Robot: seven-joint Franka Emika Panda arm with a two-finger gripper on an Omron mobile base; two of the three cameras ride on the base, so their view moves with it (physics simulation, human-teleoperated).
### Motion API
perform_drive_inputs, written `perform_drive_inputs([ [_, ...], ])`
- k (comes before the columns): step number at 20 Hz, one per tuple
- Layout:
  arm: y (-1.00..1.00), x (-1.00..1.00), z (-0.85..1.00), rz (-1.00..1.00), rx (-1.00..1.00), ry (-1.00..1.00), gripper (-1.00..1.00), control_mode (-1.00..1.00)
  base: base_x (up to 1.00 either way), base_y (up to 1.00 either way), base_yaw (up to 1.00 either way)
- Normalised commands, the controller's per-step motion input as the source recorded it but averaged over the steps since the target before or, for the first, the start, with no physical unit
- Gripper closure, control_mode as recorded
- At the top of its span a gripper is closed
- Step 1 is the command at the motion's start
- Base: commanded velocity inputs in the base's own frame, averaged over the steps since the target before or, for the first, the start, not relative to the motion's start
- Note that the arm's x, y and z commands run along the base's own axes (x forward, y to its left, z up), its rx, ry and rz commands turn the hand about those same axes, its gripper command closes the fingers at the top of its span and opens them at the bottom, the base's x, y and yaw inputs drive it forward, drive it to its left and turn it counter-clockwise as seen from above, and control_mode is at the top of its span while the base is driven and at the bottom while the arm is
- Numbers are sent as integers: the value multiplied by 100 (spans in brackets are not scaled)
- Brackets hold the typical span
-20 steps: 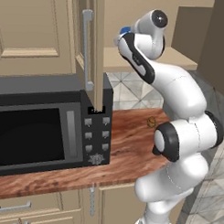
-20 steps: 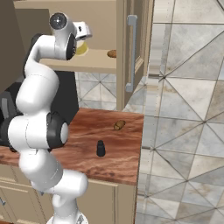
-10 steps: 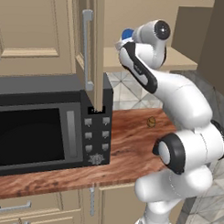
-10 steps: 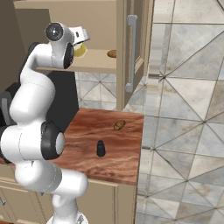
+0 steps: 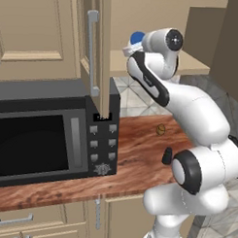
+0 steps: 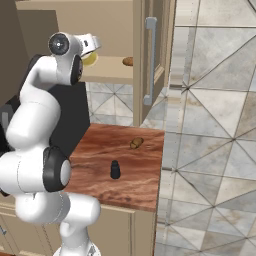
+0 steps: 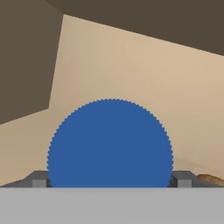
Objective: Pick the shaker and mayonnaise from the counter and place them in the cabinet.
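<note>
Left base view: the mayonnaise [image 5: 137, 39] is held by the gripper [image 5: 133, 45] at the open cabinet [image 5: 157, 64], above its shelf; the shaker [image 5: 167, 155] stands near the counter's [image 5: 134, 160] right edge.
Right base view: the jar is seen just over the shelf's front edge.
Hand view: the fingers [image 7: 181, 179] are closed against the blue lid.
Step judged: jar placing; next, lowering and release are needed.

The mayonnaise [image 7: 110, 144] blue lid sits between the end effector [image 7: 110, 180] fingertips above the cabinet [image 7: 131, 74] shelf.
</note>
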Motion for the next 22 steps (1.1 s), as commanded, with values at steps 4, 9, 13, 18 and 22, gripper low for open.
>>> perform_drive_inputs([
  [4,-6,-25,26,0,0,-3,100,-100,0,0,0],
  [9,-7,-18,18,0,0,-1,100,-100,0,0,0],
  [13,-7,-3,0,0,0,0,100,-100,0,0,0],
  [18,-8,0,0,0,0,0,100,-100,0,0,0],
  [22,-2,0,-6,0,4,1,100,-100,0,0,0],
])
